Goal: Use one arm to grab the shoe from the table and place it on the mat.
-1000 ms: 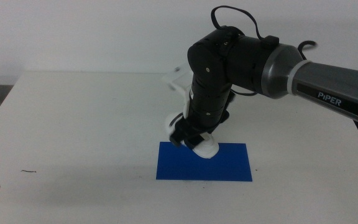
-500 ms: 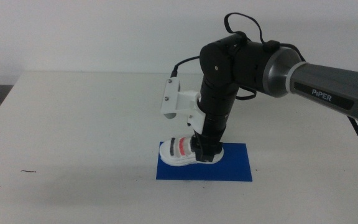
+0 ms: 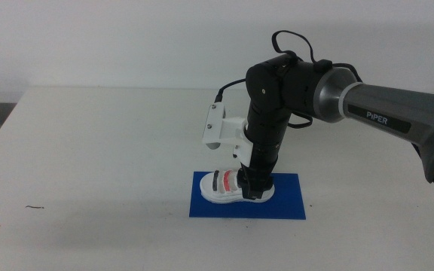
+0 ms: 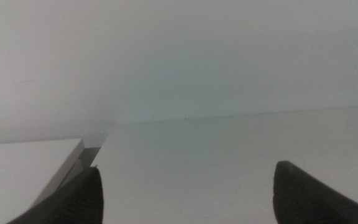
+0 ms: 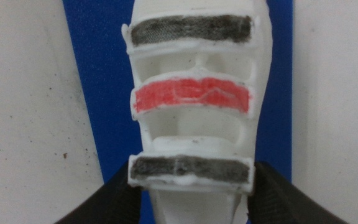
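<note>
**Shoe on the mat, fingers clamped at its heel end**

Small white moulded sneaker (image 3: 228, 188) with two dark straps and one red strap sits on the flat deep-blue rectangular mat (image 3: 285, 199), towards the mat's left half as the middle view shows it, sole down and seemingly level. The right gripper (image 3: 253, 188) of the black and grey jointed arm (image 3: 277, 98) reaches down from above, its fingers (image 5: 114, 202) closed on either side of the sneaker's heel end, just behind the rearmost dark strap. The left gripper (image 4: 185, 199) waits at the near left corner of the plain white worktop (image 3: 104, 150), its fingers spread apart and holding nothing.

Judging by its crisp edges and open gaps between straps, the sneaker looks like a rigid, hollow plastic piece: light, stiff, unlikely to deform under a firm pinch. Its smooth surface may be somewhat slippery, and its height could let it tip if released unevenly. The narrow heel section, where the flat side walls run parallel, appears the soundest place to hold it; the thin straps look weaker and are better left alone.
</note>
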`<action>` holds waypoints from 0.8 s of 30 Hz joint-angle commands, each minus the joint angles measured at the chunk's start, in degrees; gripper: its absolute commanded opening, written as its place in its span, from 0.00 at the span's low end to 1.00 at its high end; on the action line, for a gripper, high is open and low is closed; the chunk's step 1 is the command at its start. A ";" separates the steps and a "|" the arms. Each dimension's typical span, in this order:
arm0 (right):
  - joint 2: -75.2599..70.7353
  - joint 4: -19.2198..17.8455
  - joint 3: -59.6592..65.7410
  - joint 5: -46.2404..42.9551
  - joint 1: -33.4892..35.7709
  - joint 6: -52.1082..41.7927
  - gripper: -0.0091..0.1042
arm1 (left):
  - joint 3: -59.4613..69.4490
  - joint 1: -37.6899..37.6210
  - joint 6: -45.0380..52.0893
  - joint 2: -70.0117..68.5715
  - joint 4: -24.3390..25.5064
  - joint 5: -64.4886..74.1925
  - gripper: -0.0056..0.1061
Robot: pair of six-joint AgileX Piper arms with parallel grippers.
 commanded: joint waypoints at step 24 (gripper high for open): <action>-84.58 -1.06 74.05 -51.73 -21.96 37.02 0.90 | 0.02 -0.02 -0.17 0.28 -0.23 -0.67 0.89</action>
